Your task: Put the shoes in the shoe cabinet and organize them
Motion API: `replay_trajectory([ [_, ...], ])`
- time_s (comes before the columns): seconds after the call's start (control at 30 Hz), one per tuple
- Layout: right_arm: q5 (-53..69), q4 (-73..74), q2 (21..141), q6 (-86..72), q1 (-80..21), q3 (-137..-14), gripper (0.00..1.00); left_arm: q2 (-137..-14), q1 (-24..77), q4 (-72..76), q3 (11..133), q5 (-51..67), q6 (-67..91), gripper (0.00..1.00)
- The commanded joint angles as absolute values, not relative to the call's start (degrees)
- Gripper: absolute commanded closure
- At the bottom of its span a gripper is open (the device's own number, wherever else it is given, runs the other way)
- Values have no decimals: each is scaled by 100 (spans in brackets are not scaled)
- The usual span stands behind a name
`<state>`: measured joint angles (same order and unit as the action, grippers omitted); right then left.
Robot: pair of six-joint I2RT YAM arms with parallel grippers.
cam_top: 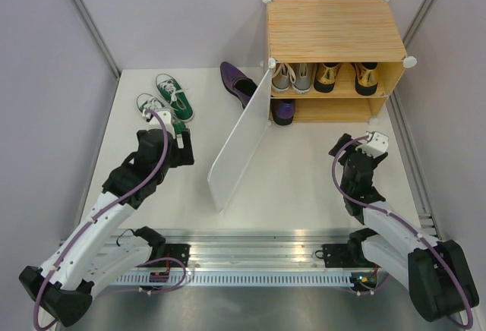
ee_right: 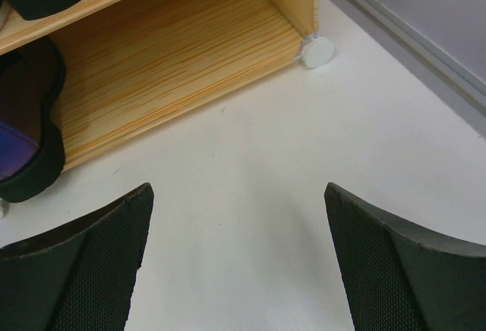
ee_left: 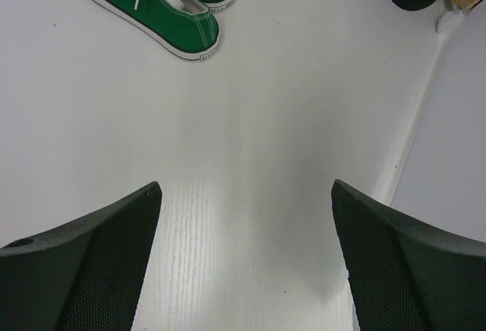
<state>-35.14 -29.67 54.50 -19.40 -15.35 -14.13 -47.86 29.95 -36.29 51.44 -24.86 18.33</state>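
Note:
The shoe cabinet (cam_top: 334, 29) stands at the back right with its white door (cam_top: 239, 143) swung open. On its upper shelf are grey sneakers (cam_top: 292, 77) and gold shoes (cam_top: 345, 77). One purple shoe (cam_top: 282, 111) lies on the lower shelf (ee_right: 175, 65); the other purple shoe (cam_top: 237, 80) sits on the table left of the cabinet. Green sneakers (cam_top: 167, 99) lie at the back left, just beyond my left gripper (cam_top: 176, 130), which is open and empty (ee_left: 247, 217). My right gripper (cam_top: 374, 141) is open and empty (ee_right: 235, 217), in front of the cabinet's lower right corner.
The open door panel's edge (ee_left: 410, 118) runs along the right of the left wrist view. A white round connector (ee_right: 317, 52) marks the cabinet's front right foot. Grey walls close the table at the left, back and right.

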Motion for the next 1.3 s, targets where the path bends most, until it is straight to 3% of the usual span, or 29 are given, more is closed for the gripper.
replay_trajectory([
  [0.0,-3982,-3366,5300,-1705,-1503,-1301,4,-4772,2971,-3454,5124,-2443,1802,5],
  [0.23,-4069,-3480,5440,-1478,-1512,-1328,4,-4869,2971,-3428,5080,-2803,1828,5],
  [0.37,-4360,-4794,5782,-1310,-1494,-713,4,-4834,2971,-3428,5063,-3005,1854,5],
  [0.67,-4052,-5421,6618,-1011,-1485,-809,4,-4825,2971,-3393,5027,-3050,1854,5],
  [0.97,-3481,-6633,7066,-738,-1046,-537,4,-4816,2971,-3384,5036,-2927,1854,5],
  [1.07,-3191,-7625,7355,-616,-888,-282,4,-4816,2971,-3384,5036,-2874,1854,5],
  [1.17,-2649,-9308,8434,-362,-853,-88,4,-4808,2971,-3375,5036,-2795,1854,5],
  [1.27,-2470,-8724,8447,-334,-853,-210,5,-4799,2971,-3366,5054,-2760,1854,5],
])
